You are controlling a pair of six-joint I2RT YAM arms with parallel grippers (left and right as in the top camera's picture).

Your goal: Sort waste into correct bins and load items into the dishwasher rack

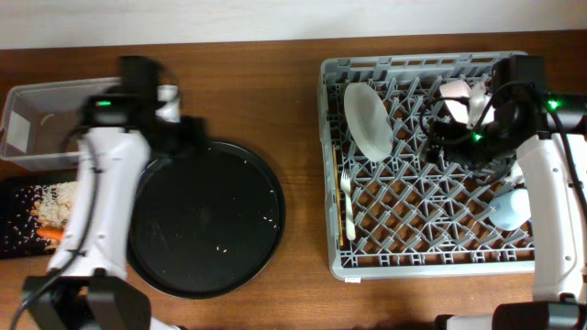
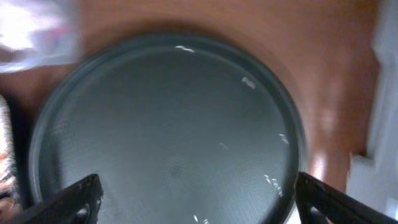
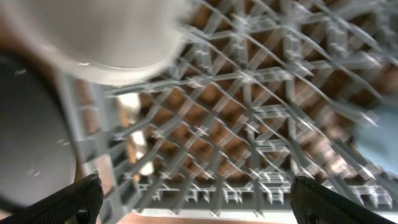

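The grey dishwasher rack (image 1: 404,240) fills the right side. In it a white plate (image 1: 369,121) stands on edge, with a white fork (image 1: 347,197) and a thin wooden stick (image 1: 339,165) along the left wall and a light-blue cup (image 1: 512,207) at the right. Pale dishes (image 1: 456,94) show partly behind my right arm. My right gripper (image 1: 447,137) is open and empty above the rack floor (image 3: 249,112). My left gripper (image 1: 190,133) is open and empty above the round black tray's far rim. The clear tub (image 1: 27,101) and the flat black tray (image 1: 14,243) lie far left.
The large round black tray (image 1: 206,220) holds a few white crumbs and also fills the left wrist view (image 2: 168,124). Beige scraps (image 1: 50,203) and an orange carrot piece (image 1: 52,234) lie in the flat black tray. The red wrapper and the paper wad are not discernible.
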